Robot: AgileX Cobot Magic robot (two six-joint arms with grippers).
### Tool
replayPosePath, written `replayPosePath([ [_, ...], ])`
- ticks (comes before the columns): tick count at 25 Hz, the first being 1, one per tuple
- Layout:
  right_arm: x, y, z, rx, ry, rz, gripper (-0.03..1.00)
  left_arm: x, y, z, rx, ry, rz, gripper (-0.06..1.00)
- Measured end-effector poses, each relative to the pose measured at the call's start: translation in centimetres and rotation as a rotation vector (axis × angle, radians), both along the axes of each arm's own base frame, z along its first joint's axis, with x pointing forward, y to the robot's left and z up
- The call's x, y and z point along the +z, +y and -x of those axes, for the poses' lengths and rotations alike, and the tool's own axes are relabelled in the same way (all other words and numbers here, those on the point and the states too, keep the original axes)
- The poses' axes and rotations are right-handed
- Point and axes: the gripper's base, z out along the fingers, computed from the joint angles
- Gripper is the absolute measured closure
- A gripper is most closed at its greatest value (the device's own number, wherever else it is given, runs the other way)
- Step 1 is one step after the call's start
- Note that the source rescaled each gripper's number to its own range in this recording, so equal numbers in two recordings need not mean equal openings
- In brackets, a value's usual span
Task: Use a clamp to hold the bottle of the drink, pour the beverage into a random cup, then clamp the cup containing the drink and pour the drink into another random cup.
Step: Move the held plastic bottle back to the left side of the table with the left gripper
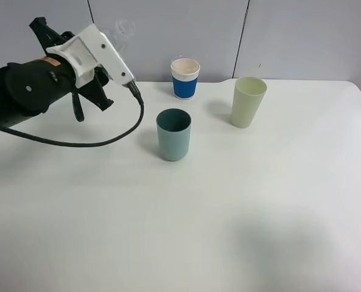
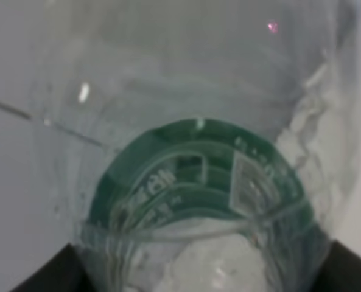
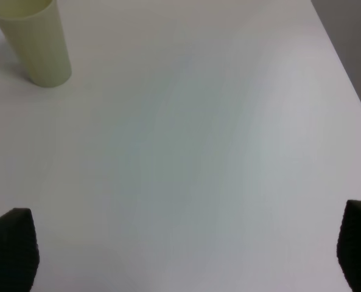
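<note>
Between the left gripper's clamped fingers (image 2: 55,283), raised well apart from the plain teal plastic tumbler (image 1: 173,134), the small clear crinkly green-labelled bottle (image 2: 198,201) could, I reckon, spill onto the white table (image 1: 259,213) if tipped too soon, while the right gripper's fingers (image 3: 10,249) hang apart, empty.

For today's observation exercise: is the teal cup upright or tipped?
Upright: the teal cup stands on its base on the table, mouth facing up.

bottle (image 2: 195,182): blurred, cropped at top and bottom; we can't read its fill.
right end effector (image 3: 186,255): we see only two tip corners.
</note>
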Motion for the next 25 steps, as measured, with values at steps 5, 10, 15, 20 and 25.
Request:
replayPosePath([
  [5,0.0,0.0,0.0,0.000,0.000,0.000,0.02,-0.3,1.5,1.0,-0.038,0.024,0.333,0.94],
  [10,0.0,0.0,0.0,0.000,0.000,0.000,0.02,-0.8,1.8,1.6,-0.117,0.076,0.553,0.94],
  [15,0.0,0.0,0.0,0.000,0.000,0.000,0.02,-0.9,1.7,2.2,-0.185,0.082,0.705,0.94],
  [20,0.0,0.0,0.0,0.000,0.000,0.000,0.02,-0.8,1.6,2.3,-0.179,0.103,0.832,0.94],
  [25,0.0,0.0,0.0,0.000,0.000,0.000,0.02,-1.0,1.5,2.3,-0.173,0.119,0.865,0.94],
])
